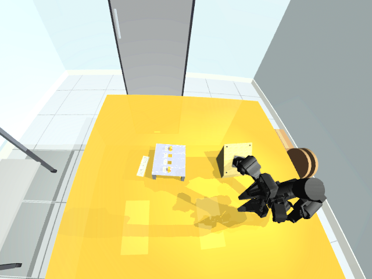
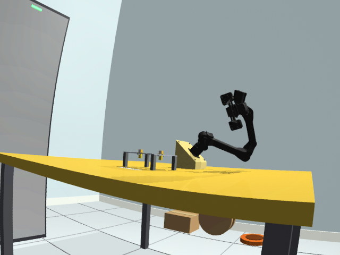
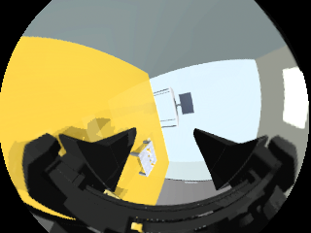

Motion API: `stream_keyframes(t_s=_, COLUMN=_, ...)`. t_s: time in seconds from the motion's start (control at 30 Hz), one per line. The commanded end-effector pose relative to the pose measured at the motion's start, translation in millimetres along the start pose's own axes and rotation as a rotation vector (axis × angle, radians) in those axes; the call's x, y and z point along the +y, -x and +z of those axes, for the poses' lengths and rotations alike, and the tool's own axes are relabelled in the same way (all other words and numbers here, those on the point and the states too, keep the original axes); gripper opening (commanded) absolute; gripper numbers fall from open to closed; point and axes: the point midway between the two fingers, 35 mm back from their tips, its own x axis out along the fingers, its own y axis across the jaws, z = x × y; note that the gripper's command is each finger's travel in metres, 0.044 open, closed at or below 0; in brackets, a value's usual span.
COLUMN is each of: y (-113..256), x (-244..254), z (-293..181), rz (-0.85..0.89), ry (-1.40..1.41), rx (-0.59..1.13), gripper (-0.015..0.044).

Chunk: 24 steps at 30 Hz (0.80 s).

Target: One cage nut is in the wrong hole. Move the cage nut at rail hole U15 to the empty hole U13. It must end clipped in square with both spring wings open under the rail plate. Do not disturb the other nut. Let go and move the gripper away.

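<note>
"Hand (image 1: 238, 203) (image 2: 231, 111) (image 3: 165, 129) state?"

"Nearly fully open, fingers well apart. We see nothing between them. It's up above the table (image 1: 168, 120) (image 2: 247, 184) (image 3: 73, 87), clear of the rail plate (image 1: 178, 158) (image 2: 132, 152) (image 3: 146, 157)."

"Arm base?"

"We've got the arm (image 1: 309, 192) (image 2: 224, 146) coming off the sloped face of a pale yellow wedge mount (image 1: 240, 148) (image 2: 185, 159)."

"And our nut?"

"On the plate, which stands on short dark legs. Two yellow-and-silver cage nuts, one at each end of the hole row, two empty holes between. We can't read the labels, so can't tell which end is U15. Move's not done: both middle holes are empty. Wings: too small to tell."

"Past the plate?"

"Pale dotted strip (image 1: 142, 165) (image 2: 128, 168) flat beside it, on the side away from the mount. Beyond the table we see a tall grey door-like panel (image 1: 154, 45) (image 2: 24, 109)."
</note>
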Motion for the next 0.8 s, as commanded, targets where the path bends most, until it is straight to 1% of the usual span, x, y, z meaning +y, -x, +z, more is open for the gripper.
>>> stream_keyframes(t_s=0.0, y=-0.3, x=-1.3, z=-0.2, rz=0.002, ry=-0.001, rx=0.003, gripper=0.0426)
stream_keyframes(t_s=0.03, y=-1.3, x=-5.2, z=-0.9, rz=0.007, ry=-0.005, rx=0.010, gripper=0.0440)
stream_keyframes(t_s=0.27, y=-20.9, x=-57.7, z=-20.5, rz=0.102, ry=-0.052, rx=0.117, gripper=0.0440)
stream_keyframes(t_s=0.4, y=-40.9, x=-84.5, z=-42.3, rz=0.181, ry=-0.051, rx=0.180, gripper=0.0440)
stream_keyframes(t_s=0.63, y=-70.1, x=-110.6, z=-75.2, rz=0.297, ry=-0.033, rx=0.252, gripper=0.0440)
stream_keyframes(t_s=0.77, y=-93.2, x=-126.4, z=-103.7, rz=0.389, ry=-0.017, rx=0.343, gripper=0.0440)
